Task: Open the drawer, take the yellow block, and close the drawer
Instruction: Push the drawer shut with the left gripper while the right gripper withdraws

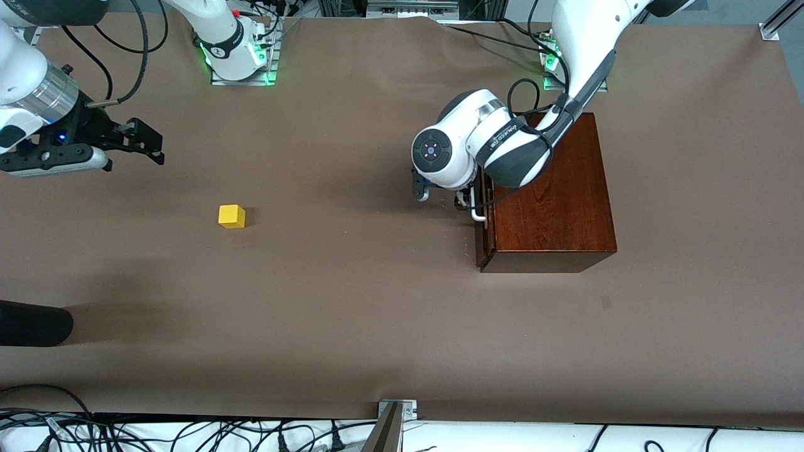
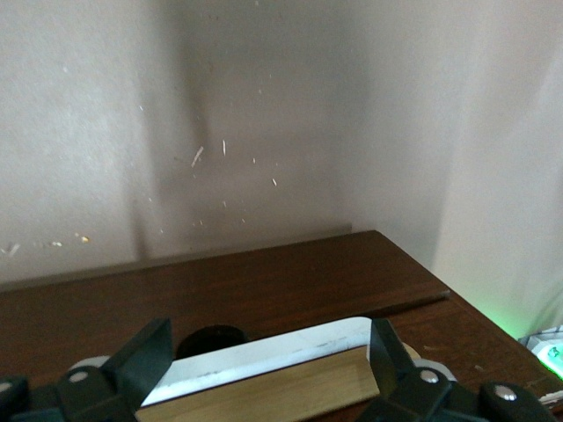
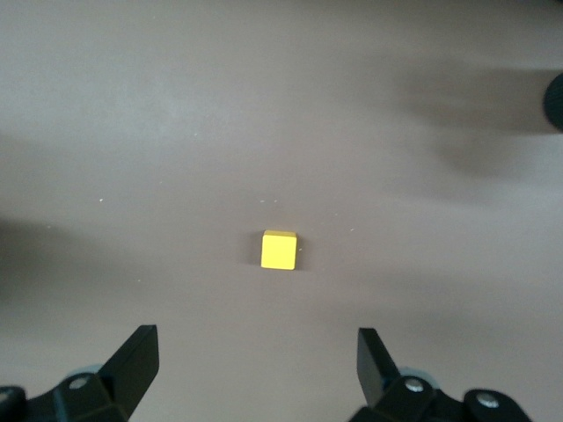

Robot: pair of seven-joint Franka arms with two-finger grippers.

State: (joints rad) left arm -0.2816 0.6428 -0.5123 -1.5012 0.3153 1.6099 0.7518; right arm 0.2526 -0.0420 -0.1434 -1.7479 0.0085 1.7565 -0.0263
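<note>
Inspection found the yellow block [image 1: 232, 216] resting on the brown table [image 1: 352, 326], toward the right arm's end and well apart from the wooden box [image 1: 549, 194]. Right gripper [image 1: 147, 141] hung above the table with fingers spread wide, holding nothing. Left gripper [image 2: 268, 365] was at the drawer [image 1: 482, 216] front, fingers apart on either side of the white handle [image 2: 281, 350]. Drawer stood shut.
</note>
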